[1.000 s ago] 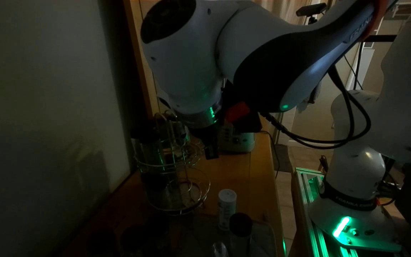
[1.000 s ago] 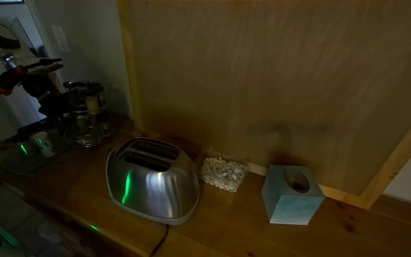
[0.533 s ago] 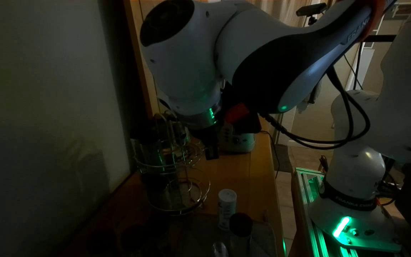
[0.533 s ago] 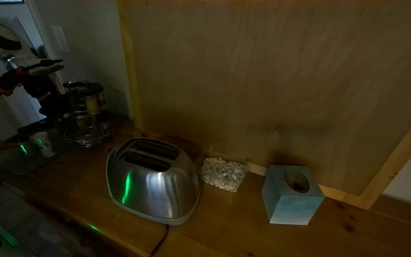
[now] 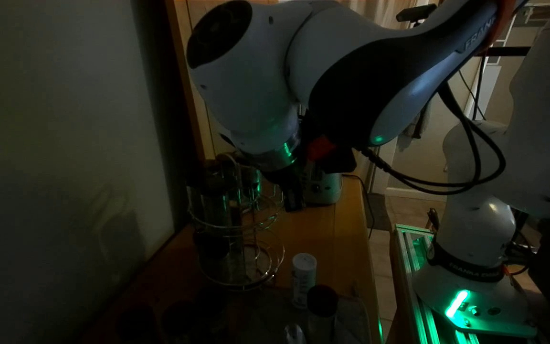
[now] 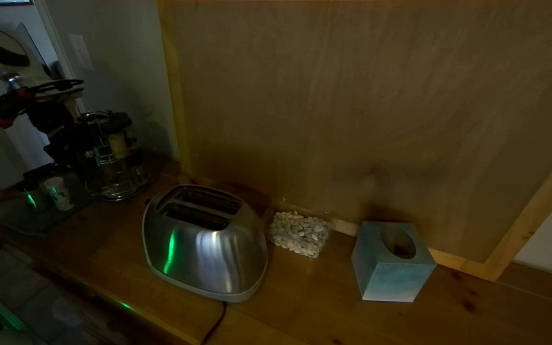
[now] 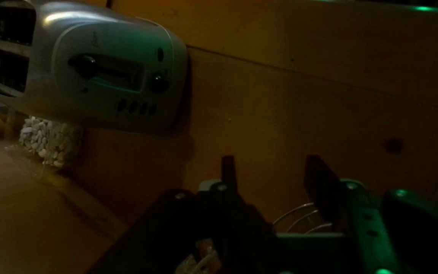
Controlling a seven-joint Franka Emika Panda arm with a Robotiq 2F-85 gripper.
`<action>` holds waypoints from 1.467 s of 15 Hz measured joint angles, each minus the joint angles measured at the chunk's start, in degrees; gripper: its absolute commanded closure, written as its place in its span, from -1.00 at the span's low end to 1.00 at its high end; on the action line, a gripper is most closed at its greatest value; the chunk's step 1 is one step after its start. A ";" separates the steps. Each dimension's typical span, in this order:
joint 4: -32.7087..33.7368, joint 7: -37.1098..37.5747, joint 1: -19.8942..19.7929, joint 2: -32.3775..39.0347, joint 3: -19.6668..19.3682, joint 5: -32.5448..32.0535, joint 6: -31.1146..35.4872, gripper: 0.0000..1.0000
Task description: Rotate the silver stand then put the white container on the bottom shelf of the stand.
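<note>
The pincer (image 7: 270,167) stood released in the wrist view, its two fingers (image 7: 228,171) parted, with the wooden counter (image 7: 242,114) and a few wire curves (image 7: 294,209) showing in the gap. In an exterior view its tip hung just beside the upper tier (image 5: 265,223) of the silver stand (image 5: 244,227); whether the two touched could not be told. Jars with dark lids (image 5: 213,210) sat in the stand, too deep in shadow for any label to be read. The bottom shelf (image 5: 256,285) lay below, its thin rim catching some light. Near that rim, outside it, the white container (image 5: 304,279) stood upright on a grey mat (image 5: 356,315), with dark print running up its side, too blurred to read. A dark-topped jar (image 5: 322,306) stood close by it.

Farther off, the toaster (image 6: 204,261) turned its control panel (image 7: 105,97) to the wrist camera; a small script logo (image 7: 94,39) showed there, but its letters would not resolve. In an exterior view a clear box of white pebbles (image 6: 300,234) stood between the toaster and a pale blue tissue box (image 6: 393,273).

Back along the arm (image 5: 361,86), the readable lettering began FRAN and ran toward a red band (image 5: 506,19); the black collar (image 5: 470,268) round the robot's base read FRANKA EMIKA, rather dimly.
</note>
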 measured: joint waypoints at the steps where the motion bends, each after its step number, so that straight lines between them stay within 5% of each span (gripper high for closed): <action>1: 0.20 -0.58 0.02 -0.18 -0.27 1.56 -0.90 -0.77; 3: 0.58 -2.20 0.04 -0.92 -1.08 5.84 -2.66 -0.98; 12: -2.73 -10.64 0.08 -9.59 -6.97 28.85 0.98 -1.00; 22: -4.29 -10.78 0.54 -9.19 -5.23 29.37 2.23 -1.00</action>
